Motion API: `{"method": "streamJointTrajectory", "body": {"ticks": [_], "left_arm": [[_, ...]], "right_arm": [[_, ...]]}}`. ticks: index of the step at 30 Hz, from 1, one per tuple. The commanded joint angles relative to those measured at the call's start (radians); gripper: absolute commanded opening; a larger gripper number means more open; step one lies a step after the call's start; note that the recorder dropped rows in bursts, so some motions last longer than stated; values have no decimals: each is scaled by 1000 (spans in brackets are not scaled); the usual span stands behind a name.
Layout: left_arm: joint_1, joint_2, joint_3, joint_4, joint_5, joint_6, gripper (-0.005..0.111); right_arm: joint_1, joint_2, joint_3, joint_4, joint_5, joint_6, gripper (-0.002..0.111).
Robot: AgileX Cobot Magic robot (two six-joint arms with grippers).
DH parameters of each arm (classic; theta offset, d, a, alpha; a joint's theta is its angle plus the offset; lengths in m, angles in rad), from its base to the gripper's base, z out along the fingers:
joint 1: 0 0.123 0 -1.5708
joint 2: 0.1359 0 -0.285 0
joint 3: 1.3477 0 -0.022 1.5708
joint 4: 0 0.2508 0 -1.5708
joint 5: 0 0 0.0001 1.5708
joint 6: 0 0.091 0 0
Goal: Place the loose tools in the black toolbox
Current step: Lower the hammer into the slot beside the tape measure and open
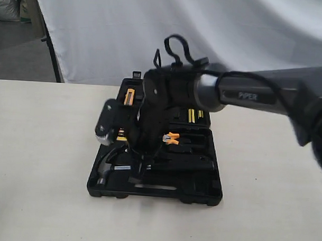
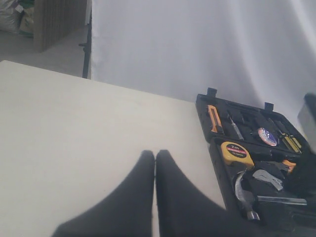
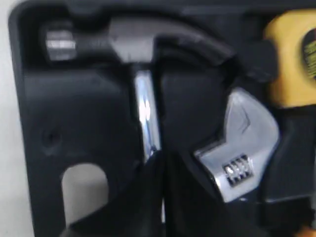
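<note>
My right jaws, closed together, fingertips [image 3: 143,207] at the hammer [image 3: 129,42] shaft, toolbox [image 1: 200,198] 7 o'clock corner; left jaws together, empty, over worktop [image 2: 74,123].

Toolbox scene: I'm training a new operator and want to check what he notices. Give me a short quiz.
1. True or false: the claw hammer lies inside the black toolbox.
2. Which tool lies beside the hammer's shaft? A) adjustable wrench B) saw C) drill
3. Fill in: the left gripper is ___ (open/shut).
Key: 1 true; 2 A; 3 shut.
</note>
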Motion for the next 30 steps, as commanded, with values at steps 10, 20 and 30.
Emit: {"method": "streamJointTrajectory", "body": {"ticks": [10,20,30], "left_arm": [[25,-3,-3,4,-7,-5,1],[25,-3,-3,4,-7,-5,1],[25,-3,-3,4,-7,-5,1]], "right_arm": [[-21,-64,0,10,75,58,0],[-23,-181,0,21,9,185,0],[-23,-140,0,40,8,254,0]]}}
